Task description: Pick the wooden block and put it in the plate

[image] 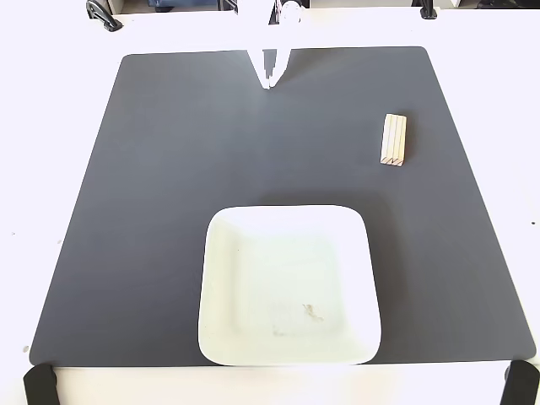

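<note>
The wooden block (394,140), small, light tan with lengthwise grooves, lies on the black mat at the right, pointing away from the camera. The plate (221,287), large, square and pale white with a small smudge on its centre, sits at the near middle of the mat and is empty. My gripper (270,76) is white and hangs at the top centre over the mat's far edge, fingers pointing down and close together, holding nothing. It is far from the block and the plate.
A black mat (152,211) covers most of the white table. Black clamps (103,15) sit at the far edge, and black tabs (38,386) at the near corners.
</note>
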`<state>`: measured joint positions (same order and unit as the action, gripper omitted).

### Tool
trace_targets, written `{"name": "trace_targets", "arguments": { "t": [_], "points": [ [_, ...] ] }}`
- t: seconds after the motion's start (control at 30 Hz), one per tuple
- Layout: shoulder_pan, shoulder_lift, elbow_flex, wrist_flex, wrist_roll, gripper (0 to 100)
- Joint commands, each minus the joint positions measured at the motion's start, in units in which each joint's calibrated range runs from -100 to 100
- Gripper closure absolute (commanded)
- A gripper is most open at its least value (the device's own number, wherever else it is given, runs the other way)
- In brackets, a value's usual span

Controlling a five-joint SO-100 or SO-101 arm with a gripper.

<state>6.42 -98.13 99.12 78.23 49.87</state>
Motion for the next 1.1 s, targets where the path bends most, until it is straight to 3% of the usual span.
{"name": "trace_targets", "arguments": {
  "t": [0.0,1.07],
  "points": [
    [-0.49,0.08,0.25,0.56,0.05,99],
    [-0.49,0.08,0.25,0.56,0.05,99]
  ]
}}
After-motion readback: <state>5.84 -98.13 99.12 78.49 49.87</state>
